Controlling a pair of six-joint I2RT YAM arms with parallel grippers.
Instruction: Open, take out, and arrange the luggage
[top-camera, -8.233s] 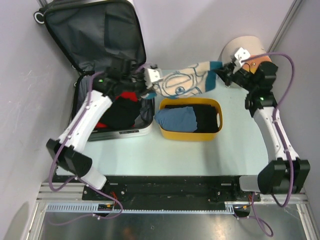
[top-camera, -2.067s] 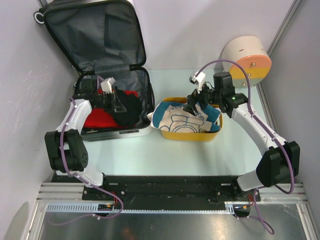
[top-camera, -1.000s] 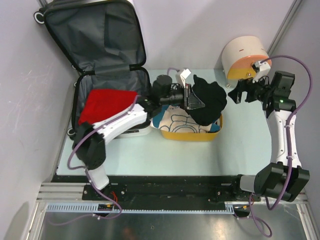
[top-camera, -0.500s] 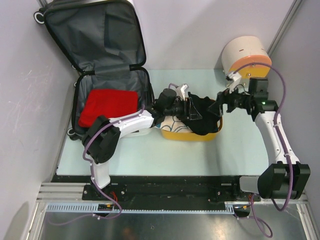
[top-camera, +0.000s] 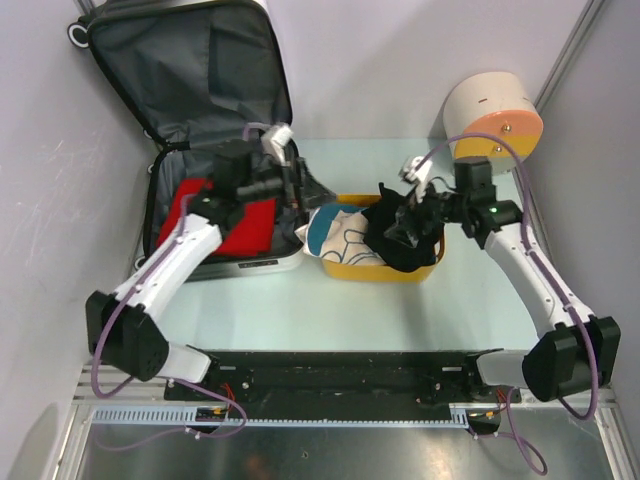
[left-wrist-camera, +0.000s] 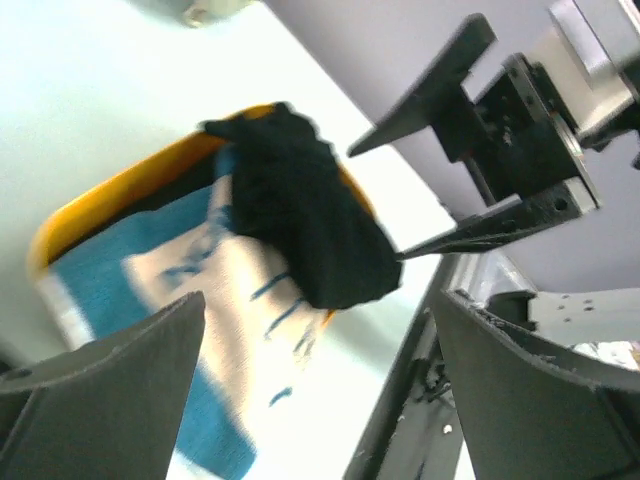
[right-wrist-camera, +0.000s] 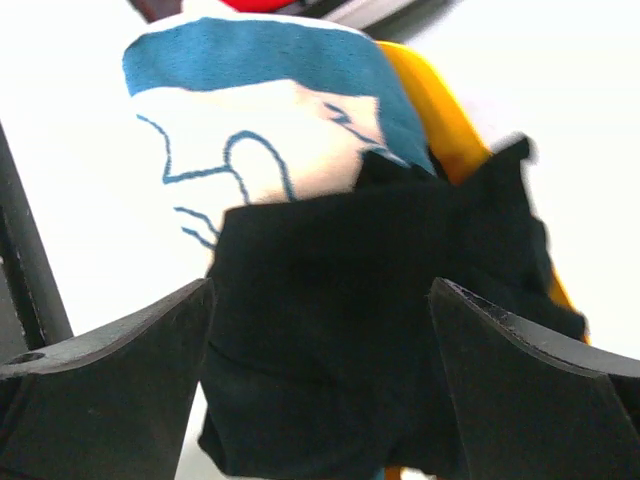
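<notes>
The suitcase (top-camera: 200, 60) lies open at the far left of the surface (top-camera: 300, 310). Its lid stands up against the back wall with the dark grey lining showing, and its lower half rests flat with a folded red garment (top-camera: 245, 225) inside. The left hand (top-camera: 305, 190) hovers at the right edge of that lower half, between the suitcase and the yellow basket (top-camera: 385, 275). Its fingers are spread wide with nothing between them, so it is released. The basket sits just to the right of the suitcase, near the middle of the surface. It holds a blue-and-cream printed cloth (top-camera: 340, 232) on its left side and a crumpled black garment (top-camera: 415, 245) heaped on its right side, rising above the rim. The right hand (top-camera: 398, 218) reaches in from the right and hangs low over the black garment with its fingers wide apart. In the right wrist view the black garment fills the space beneath and between them, but whether the fingers touch it cannot be told. A round cream-and-orange box (top-camera: 490, 105) stands at the far right, well apart from the basket.
</notes>
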